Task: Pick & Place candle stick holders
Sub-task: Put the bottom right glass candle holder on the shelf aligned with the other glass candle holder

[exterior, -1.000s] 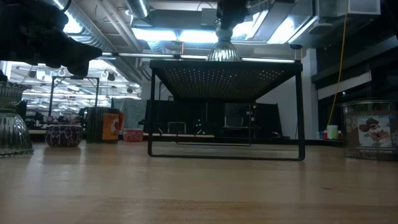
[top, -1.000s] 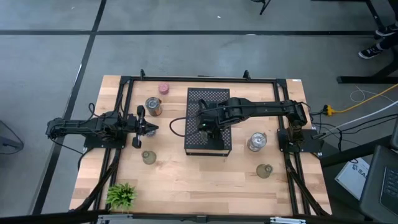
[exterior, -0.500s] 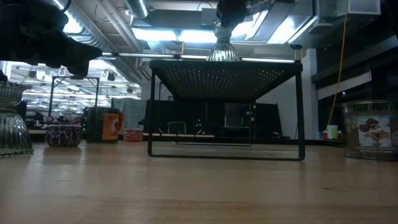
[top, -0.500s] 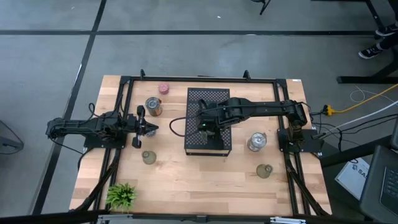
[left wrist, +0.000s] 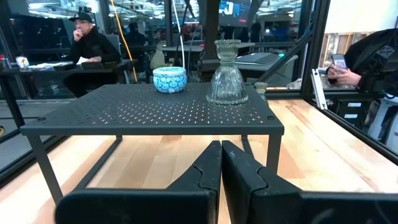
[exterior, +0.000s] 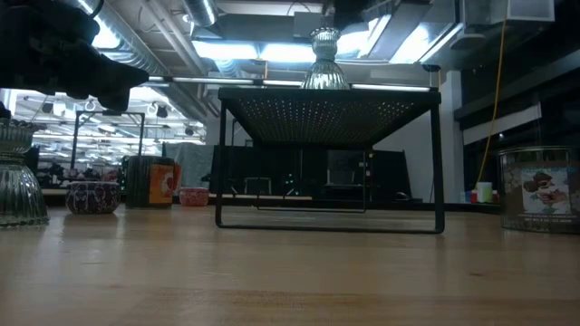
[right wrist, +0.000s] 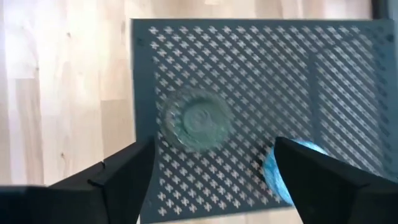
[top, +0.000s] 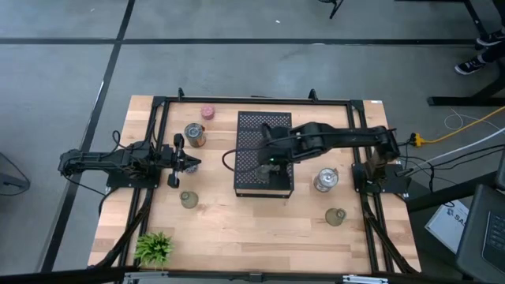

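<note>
High view: the right tool (top: 267, 158) hangs over the black tray (top: 264, 180); six holders stand on the counter (top: 237, 229).

Low view: the clear glass holder (exterior: 324, 62) stands free on the tray.

Left wrist view: the left tool (left wrist: 221, 163) is closed and empty; the blue holder (left wrist: 169, 79) is the tray's second.

Right wrist view: the right fingers (right wrist: 118, 180) are wide apart, so I judge this placement is finished. The next move calls for fetching a counter holder.

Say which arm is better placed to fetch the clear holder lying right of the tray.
Right, probably. The right gripper hangs open above the black tray, with the clear holder close beside its arm. The left gripper waits shut across the tray.
</note>
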